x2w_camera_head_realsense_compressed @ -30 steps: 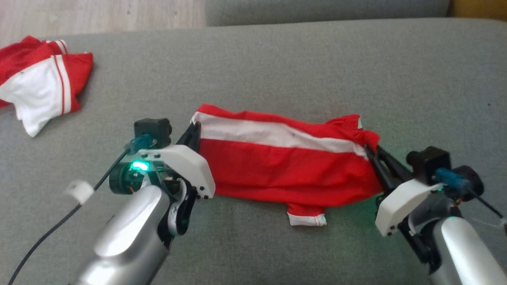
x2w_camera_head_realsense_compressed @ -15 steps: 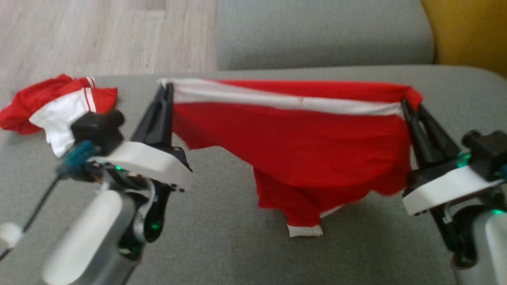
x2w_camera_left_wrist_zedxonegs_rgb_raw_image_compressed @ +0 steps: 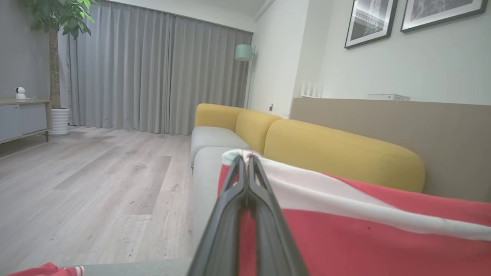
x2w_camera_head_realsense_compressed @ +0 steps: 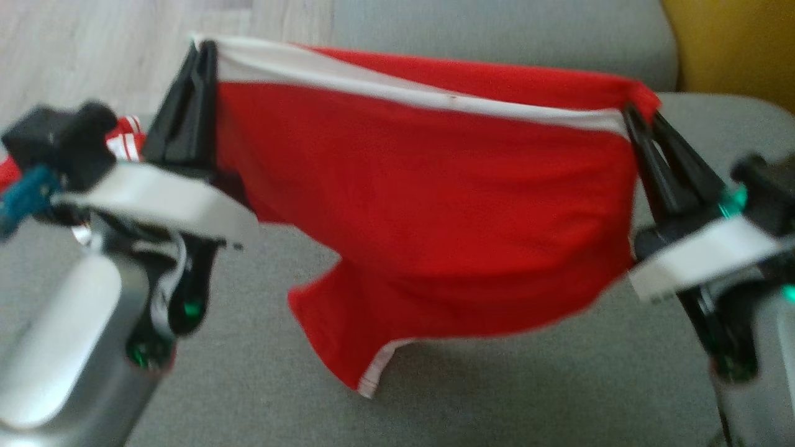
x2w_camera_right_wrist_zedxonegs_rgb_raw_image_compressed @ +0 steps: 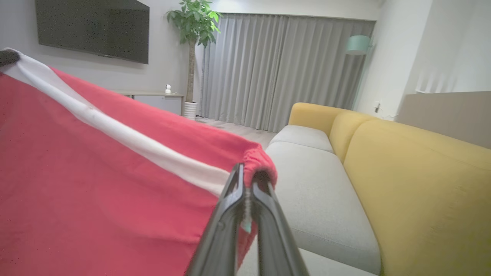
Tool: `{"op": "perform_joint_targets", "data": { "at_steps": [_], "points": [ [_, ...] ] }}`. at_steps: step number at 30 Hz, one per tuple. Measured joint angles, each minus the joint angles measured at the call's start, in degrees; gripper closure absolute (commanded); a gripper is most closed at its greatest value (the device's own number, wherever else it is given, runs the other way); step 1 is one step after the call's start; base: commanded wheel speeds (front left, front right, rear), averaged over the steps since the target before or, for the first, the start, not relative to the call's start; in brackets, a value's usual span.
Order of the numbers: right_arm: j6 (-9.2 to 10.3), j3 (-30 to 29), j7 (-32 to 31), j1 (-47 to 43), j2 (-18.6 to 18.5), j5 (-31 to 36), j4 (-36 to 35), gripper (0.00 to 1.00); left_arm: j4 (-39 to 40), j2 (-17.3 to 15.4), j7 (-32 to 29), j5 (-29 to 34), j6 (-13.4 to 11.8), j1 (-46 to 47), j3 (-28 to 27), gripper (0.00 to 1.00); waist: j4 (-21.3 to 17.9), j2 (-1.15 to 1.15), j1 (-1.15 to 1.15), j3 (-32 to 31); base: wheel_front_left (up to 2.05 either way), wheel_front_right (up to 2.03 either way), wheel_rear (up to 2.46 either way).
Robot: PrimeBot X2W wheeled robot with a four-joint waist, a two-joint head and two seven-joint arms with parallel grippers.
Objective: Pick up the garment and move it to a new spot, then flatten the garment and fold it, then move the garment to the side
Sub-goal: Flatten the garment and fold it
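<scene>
The garment is a red pair of shorts with a white stripe along its top edge, held stretched in the air above the grey sofa seat. My left gripper is shut on its upper left corner, and my right gripper is shut on its gathered upper right corner. A leg with a white hem hangs down toward the seat at the lower middle. In the left wrist view the left gripper pinches the white stripe of the garment. In the right wrist view the right gripper pinches the garment at its red bunched edge.
A second red and white garment lies on the seat at the far left, mostly behind my left wrist. The yellow sofa back rises at the upper right. Wooden floor lies beyond the seat's far edge.
Both grippers have lifted the garment off the seat and raised it higher, pulling it taut between them. The head camera has tilted up, so the whole scene has shifted.
</scene>
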State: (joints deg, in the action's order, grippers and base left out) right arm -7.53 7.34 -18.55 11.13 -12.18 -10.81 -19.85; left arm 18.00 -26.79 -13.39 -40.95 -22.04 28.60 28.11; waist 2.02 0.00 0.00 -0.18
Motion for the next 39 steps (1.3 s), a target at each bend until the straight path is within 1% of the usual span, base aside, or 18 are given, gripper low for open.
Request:
{"op": "perform_joint_targets", "data": {
  "at_steps": [3, 6, 9, 12, 14, 17, 20, 22, 25, 29, 33, 34, 39],
  "points": [
    [0.0, 2.69, -0.04, 7.23, -0.82, -1.9, 5.94, 1.0, -4.75, 0.27, -0.02, 0.0, 2.05, 4.1, -0.05, 1.0, -0.28, 0.0, 0.0, 2.4, 0.0, 0.0, 0.0],
    [0.0, 4.63, 2.27, 17.83, -1.59, -1.81, 13.97, 1.0, -11.04, 1.29, 0.97, 0.24, 4.55, 10.49, -0.01, 1.0, -0.6, 0.0, 0.02, 5.37, 0.0, 0.0, 0.0],
    [0.0, 6.01, 6.33, 29.59, -1.55, -0.85, 22.32, 1.0, -18.02, 2.7, 3.34, 2.07, 6.93, 18.71, 0.0, 1.0, -0.95, 0.0, 0.02, 8.28, 0.0, 0.0, 0.0],
    [0.0, 6.04, 11.82, 39.6, -1.3, 2.2, 30.22, 1.0, -24.48, 4.53, 7.09, 3.76, 8.84, 27.02, -0.44, 1.0, -1.27, 0.0, 0.03, 10.74, 0.0, 0.0, 0.0],
    [0.0, 5.79, 15.17, 44.32, -0.42, 3.5, 34.95, 1.0, -28.06, 6.05, 10.07, 4.28, 9.99, 31.43, -0.83, 1.0, -1.47, 0.0, 0.02, 12.07, 0.0, 0.0, 0.0],
    [0.0, 5.88, 18.86, 47.98, 0.73, 5.92, 40.7, 1.0, -31.84, 8.08, 14.03, 4.45, 11.14, 34.88, -1.9, 1.0, -1.56, 0.0, 0.02, 13.87, 0.0, 0.0, 0.0],
    [0.0, 5.91, 21.5, 48.3, 2.09, 6.46, 44.82, 1.0, -34.11, 9.67, 17.36, 3.96, 12.55, 34.76, -2.18, 1.0, -1.44, 0.0, 0.01, 16.03, 0.0, 0.0, 0.0],
    [0.0, 6.67, 23.1, 47.64, 2.49, 6.92, 47.53, 1.0, -35.01, 10.73, 19.64, 3.33, 13.01, 32.96, -2.2, 1.0, -1.26, 0.0, 0.02, 17.53, 0.0, 0.0, 0.0],
    [0.0, 7.26, 25.79, 44.84, 2.76, 7.27, 50.16, 1.0, -35.5, 12.13, 22.63, 2.26, 13.05, 27.48, -2.08, 1.0, -0.97, 0.0, 0.02, 19.48, 0.0, 0.0, 0.0],
    [0.0, 7.73, 29.08, 38.12, 3.67, 7.27, 52.08, 1.0, -35.02, 12.99, 25.46, 1.48, 13.06, 17.87, -1.59, 1.0, -0.44, -0.01, 0.03, 20.89, 0.0, 0.0, 0.0],
    [0.0, 8.24, 30.83, 30.81, 4.77, 7.16, 50.34, 1.0, -30.34, 12.8, 27.17, 1.62, 12.85, 9.13, -1.85, 1.0, -0.45, 0.0, -0.01, 20.35, 0.0, 0.0, 0.0],
    [0.0, 7.89, 31.21, 29.32, 4.81, 7.16, 49.42, 1.0, -28.82, 12.8, 27.2, 1.62, 12.44, 7.28, -2.05, 1.0, -0.47, 0.0, 0.0, 20.07, 0.0, 0.0, 0.0],
    [0.0, 5.36, 31.75, 21.04, 5.72, 6.79, 41.87, 1.0, -20.73, 12.55, 27.87, 3.23, 10.96, -2.92, -2.7, 1.0, -0.41, 0.0, -0.01, 17.86, 0.0, 0.0, 0.0]
  ]
}}
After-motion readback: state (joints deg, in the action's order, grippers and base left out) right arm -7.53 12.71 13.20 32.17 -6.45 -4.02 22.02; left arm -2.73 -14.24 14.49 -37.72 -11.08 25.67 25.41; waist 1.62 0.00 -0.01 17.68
